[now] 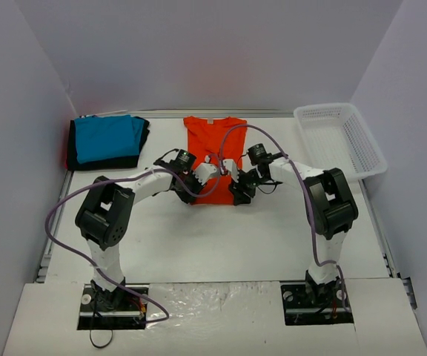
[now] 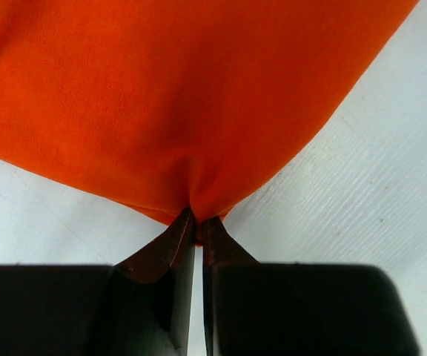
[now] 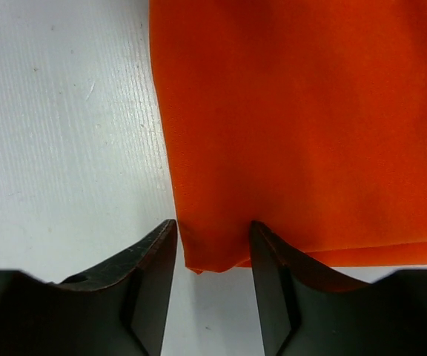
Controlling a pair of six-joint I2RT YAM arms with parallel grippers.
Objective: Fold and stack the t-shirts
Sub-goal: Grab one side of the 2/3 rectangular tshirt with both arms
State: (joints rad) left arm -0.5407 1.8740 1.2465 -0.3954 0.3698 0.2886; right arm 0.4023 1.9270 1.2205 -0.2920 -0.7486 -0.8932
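The orange-red t-shirt [image 1: 213, 144] lies flat at the table's back centre, collar at the far end. My left gripper [image 1: 201, 182] is shut on its near hem; in the left wrist view the cloth [image 2: 176, 96] bunches into the closed gripper [image 2: 197, 216]. My right gripper [image 1: 237, 187] is open at the hem's other corner; in the right wrist view its gripper [image 3: 212, 236] straddles the shirt's corner [image 3: 213, 252] without pinching it. The turquoise-blue folded shirt [image 1: 108, 137] lies on the black folded shirt [image 1: 110, 160] at the back left.
A white plastic mesh basket [image 1: 339, 139] stands at the back right. White walls enclose the table on three sides. Purple cables loop over both arms.
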